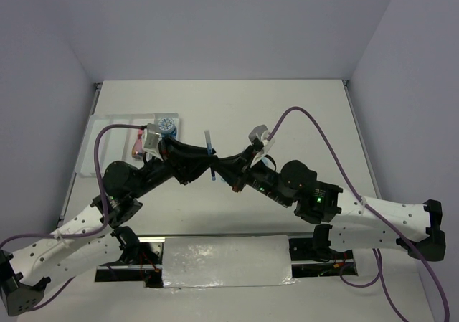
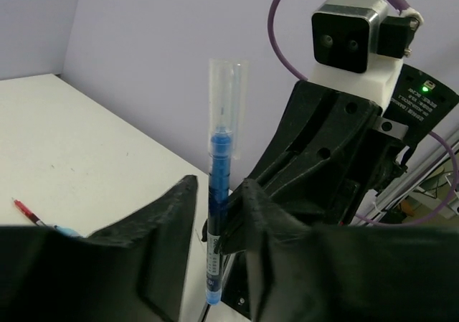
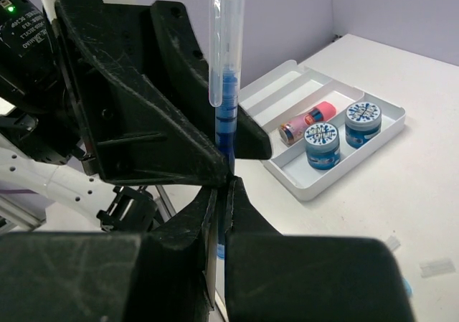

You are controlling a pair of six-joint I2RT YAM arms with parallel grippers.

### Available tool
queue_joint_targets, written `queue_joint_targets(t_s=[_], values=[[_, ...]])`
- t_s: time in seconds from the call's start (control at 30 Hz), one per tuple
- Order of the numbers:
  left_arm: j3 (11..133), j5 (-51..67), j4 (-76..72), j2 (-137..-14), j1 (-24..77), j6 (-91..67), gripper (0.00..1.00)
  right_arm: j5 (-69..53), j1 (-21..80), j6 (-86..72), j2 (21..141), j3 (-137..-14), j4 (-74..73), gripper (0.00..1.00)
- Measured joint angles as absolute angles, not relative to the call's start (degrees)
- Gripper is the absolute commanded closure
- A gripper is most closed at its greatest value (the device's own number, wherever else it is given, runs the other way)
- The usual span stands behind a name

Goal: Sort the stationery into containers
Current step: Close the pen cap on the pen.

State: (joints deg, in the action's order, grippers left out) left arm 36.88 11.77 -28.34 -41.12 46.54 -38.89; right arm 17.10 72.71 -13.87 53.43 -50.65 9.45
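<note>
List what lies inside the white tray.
Two blue-white rolls share one compartment; a pink-orange cylinder lies in the next. Part of the tray is hidden behind the left gripper.

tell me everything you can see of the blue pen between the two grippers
Thin blue pen with a plastic-looking barrel and a long clear cap on one end. It is held up off the table, its uncapped end pinched in the shut right gripper. The left gripper brackets it with jaws apart.

Blue pen point(image 3: 224, 110) upright, rolls point(image 3: 322, 144), cylinder point(image 3: 308, 120) in tray point(image 3: 287, 171)
</note>
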Motion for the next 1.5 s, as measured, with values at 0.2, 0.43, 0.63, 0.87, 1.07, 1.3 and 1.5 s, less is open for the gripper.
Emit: queue_joint_targets(t_s=[0.2,0.43,0.63,0.87,1.07,1.3,1.5], values=[[37.2,12.8,-28.2,-41.0,46.5,-37.0,0.84,16.6,72.7,-13.5,53.4,-50.7,9.6,1.00],[37.3,14.3,-28.8,-41.0,46.5,-35.7,1.00,14.8,72.6,-12.2,52.9,-50.5,9.8,1.00],[37.3,19.3,-31.5,-41.3,46.6,-33.4,1.00,11.2,72.5,-9.7,51.3,-49.4,11.0,0.63],[37.3,26.2,-35.3,-41.9,46.8,-33.1,1.00,8.2,72.5,-8.1,51.2,-48.4,12.2,0.58],[36.9,27.1,-37.2,-41.9,47.0,-32.9,1.00,5.1,72.6,-7.8,51.6,-48.4,13.3,0.77],[36.3,27.0,-38.0,-41.3,47.1,-32.7,0.84,1.5,72.5,-7.2,52.6,-48.9,14.1,1.00],[37.9,27.8,-34.3,-41.0,47.6,-29.1,0.01,-0.9,72.4,-6.0,52.8,-48.7,14.4,1.00]])
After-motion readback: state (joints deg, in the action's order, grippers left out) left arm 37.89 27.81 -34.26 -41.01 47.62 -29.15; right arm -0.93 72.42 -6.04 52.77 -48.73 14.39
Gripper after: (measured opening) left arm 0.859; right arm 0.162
